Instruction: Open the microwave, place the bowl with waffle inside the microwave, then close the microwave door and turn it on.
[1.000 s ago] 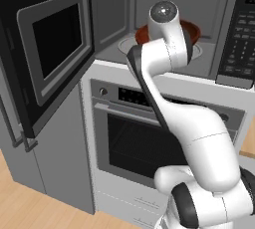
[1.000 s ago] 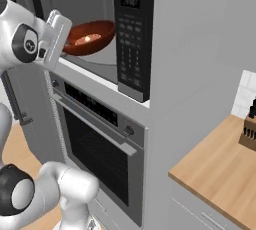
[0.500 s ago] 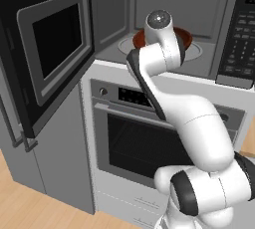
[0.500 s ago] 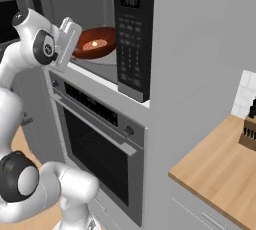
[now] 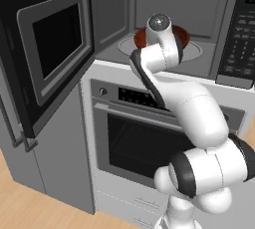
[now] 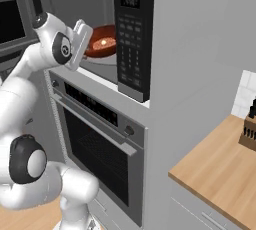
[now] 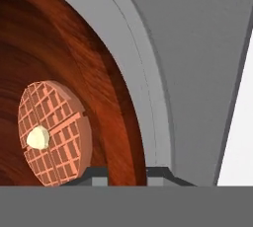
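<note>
bowl [image 7: 74, 73]: sitting on the turntable [image 7: 148, 63] inside the microwave [image 5: 164, 19]. In my hand view it takes up the whole left half, and in the right base view it's a red patch in the upper middle, just left of the keypad strip [image 6: 131, 39].

waffle [image 7: 53, 133]: flat in the bowl, lower left of my hand view, with a little pale blob on it.

my gripper [image 7: 127, 174]: the two tips sit on either side of the bowl's rim at the bottom of the hand view, with a narrow gap between them. Honestly can't tell if I'm pinching the rim or have already let go.

what changed: compared with a second ago my wrist has swung further round in the right base view, and the bowl has gone from the mouth of the cavity to deeper in on the turntable. The door hasn't budged.

what that means: I'd say the placing step is basically done. What's left looks like letting go, backing out, shutting the door and hitting start.

microwave door [image 5: 50, 49]: swung wide open, upper left of the left base view.

count: one microwave, one bowl, one waffle, one oven [image 5: 149, 138] below it, and one knife block [image 6: 248, 126] at the right edge of the right base view.
</note>
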Robot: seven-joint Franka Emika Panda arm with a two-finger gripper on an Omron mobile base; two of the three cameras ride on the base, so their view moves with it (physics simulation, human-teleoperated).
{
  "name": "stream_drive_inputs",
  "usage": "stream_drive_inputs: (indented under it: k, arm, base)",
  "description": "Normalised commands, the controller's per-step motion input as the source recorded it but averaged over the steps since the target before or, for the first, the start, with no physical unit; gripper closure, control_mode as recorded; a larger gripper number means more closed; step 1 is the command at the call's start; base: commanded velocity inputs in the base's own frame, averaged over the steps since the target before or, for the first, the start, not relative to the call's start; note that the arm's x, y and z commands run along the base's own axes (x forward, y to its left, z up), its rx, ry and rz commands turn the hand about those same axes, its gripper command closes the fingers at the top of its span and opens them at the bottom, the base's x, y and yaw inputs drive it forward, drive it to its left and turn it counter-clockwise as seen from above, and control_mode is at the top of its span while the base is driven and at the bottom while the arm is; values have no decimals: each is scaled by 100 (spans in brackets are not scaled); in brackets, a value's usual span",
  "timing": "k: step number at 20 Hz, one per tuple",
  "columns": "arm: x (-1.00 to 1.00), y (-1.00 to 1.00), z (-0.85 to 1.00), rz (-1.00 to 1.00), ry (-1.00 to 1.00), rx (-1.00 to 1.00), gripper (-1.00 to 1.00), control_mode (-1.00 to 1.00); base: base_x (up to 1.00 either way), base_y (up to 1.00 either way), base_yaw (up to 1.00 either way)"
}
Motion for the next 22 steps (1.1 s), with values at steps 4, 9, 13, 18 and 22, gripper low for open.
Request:
stream_drive_inputs:
  k: [4, 9, 13, 18, 22]
  arm:
    - [51, -8, -13, 0, 0, 0, 100, -100]
    - [19, 0, -9, 0, 0, 0, -100, -100]
    - [0, 0, 0, 0, -8, 0, -100, -100]
    - [-13, 2, 7, -3, -10, 0, -100, -100]
    - [-56, 19, 22, -1, -24, 0, -100, -100]
  base:
    - [0, 0, 0]
    - [0, 0, 0]
    - [0, 0, 0]
    - [0, 0, 0]
    - [0, 0, 0]
